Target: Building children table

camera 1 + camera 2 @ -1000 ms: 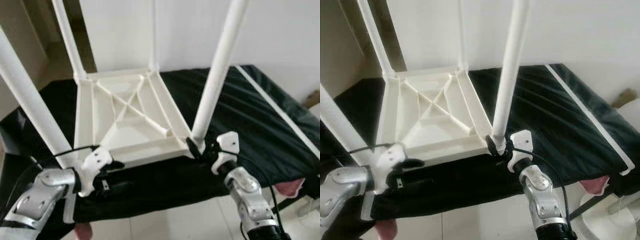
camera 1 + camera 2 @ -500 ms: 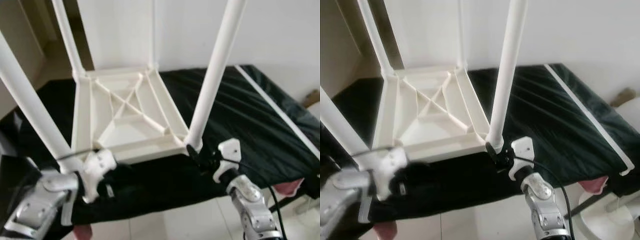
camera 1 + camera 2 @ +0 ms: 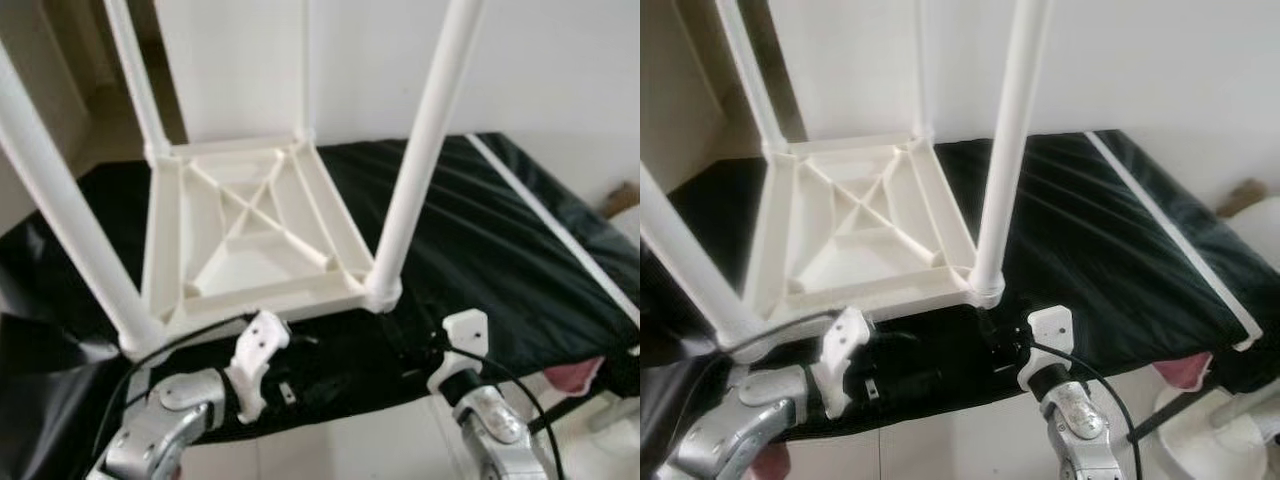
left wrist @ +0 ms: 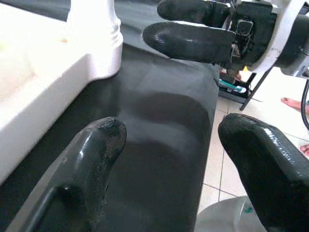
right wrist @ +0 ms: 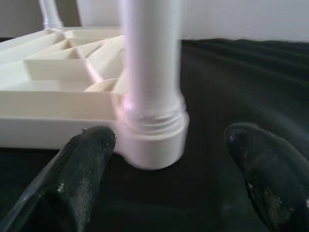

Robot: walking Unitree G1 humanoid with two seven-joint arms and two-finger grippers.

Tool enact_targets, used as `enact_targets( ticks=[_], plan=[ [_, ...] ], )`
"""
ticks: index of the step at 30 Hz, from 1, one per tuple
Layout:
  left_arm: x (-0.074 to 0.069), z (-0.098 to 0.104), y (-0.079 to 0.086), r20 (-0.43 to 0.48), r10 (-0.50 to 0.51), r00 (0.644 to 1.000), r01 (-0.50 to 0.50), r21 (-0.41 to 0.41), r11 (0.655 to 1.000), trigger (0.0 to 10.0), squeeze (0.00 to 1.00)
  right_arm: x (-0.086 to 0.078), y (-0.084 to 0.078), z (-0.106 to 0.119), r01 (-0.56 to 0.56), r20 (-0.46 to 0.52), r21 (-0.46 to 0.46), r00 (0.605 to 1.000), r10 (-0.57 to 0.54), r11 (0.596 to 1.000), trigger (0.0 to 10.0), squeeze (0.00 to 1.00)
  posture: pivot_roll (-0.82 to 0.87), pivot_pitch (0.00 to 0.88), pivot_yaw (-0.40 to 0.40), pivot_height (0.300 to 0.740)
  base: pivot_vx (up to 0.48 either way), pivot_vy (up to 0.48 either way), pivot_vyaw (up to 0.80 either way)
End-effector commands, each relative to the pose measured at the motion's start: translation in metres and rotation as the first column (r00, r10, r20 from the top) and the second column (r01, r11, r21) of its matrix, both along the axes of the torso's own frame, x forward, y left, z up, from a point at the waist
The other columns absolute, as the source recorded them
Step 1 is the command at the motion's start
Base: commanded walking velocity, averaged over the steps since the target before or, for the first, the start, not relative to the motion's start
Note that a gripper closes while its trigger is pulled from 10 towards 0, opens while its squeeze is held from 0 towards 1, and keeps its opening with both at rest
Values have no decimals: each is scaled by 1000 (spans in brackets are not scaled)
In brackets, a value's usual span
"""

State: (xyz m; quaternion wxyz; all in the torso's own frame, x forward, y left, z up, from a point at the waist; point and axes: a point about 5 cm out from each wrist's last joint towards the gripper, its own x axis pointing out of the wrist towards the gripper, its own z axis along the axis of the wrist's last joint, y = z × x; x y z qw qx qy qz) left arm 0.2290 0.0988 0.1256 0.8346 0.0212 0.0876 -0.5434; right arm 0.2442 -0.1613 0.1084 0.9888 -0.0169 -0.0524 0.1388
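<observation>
In the left eye view the white children's table (image 3: 255, 235) lies upside down on a black cloth (image 3: 480, 240) that covers a low surface, its ribbed underside facing up and its four white legs rising out of the top of the picture, so their ends are cut off. The near left leg (image 3: 65, 210) and near right leg (image 3: 425, 150) stand at the front corners; the two far legs are thin against the white wall. The left arm bends in from the lower left, its white wrist bracket just below the table's front edge, and the left claw (image 3: 290, 355) is lost against the dark cloth there. The right arm rises from the lower right, its right claw (image 3: 415, 350) just below the near right leg's socket and equally hard to make out. In the right eye view a pink object (image 3: 1180, 370) and a white round base (image 3: 1230, 430) sit on the tiled floor at the lower right, partly hidden by the cloth's edge. In the left wrist view the left claw (image 4: 169, 145) has its fingers spread wide over bare cloth with nothing between them; the table corner lies off to one side and the other claw's black fingers (image 4: 188, 41) show ahead. In the right wrist view the right claw (image 5: 178, 159) is spread wide with the blurred leg socket (image 5: 152, 130) just beyond its tips, not gripped.
</observation>
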Motion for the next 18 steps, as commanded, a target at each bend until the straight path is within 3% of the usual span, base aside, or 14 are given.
enact_targets(
  ticks=[1, 6, 8, 18],
  plan=[
    [-2, 3, -6, -2, -41, 999, 41, -7, 999, 10000, 0, 7, -6, 4, 6, 17, -17, 1000, -6, 1000, 10000, 0, -14, 0, 21, 740, 0, 0, 0],
    [-1, 4, -14, 0, -75, 997, 75, -17, 997, 10000, 0, 21, -10, 10, -2, 36, -47, 999, 4, 999, 10000, 0, -20, 0, 21, 740, 0, 0, 0],
    [1, 4, -23, 18, -96, 995, 96, -10, 995, 10000, 0, 37, -9, 13, -47, 37, -80, 998, 50, 996, 10000, 0, -34, 0, 21, 740, 0, 0, 0],
    [1, 14, -45, 32, -146, 989, 147, -47, 988, 10000, 0, 67, 3, 17, -207, -24, -135, 978, 206, 969, 10000, 0, -43, 0, 9, 740, 0, 0, 0]
  ],
)
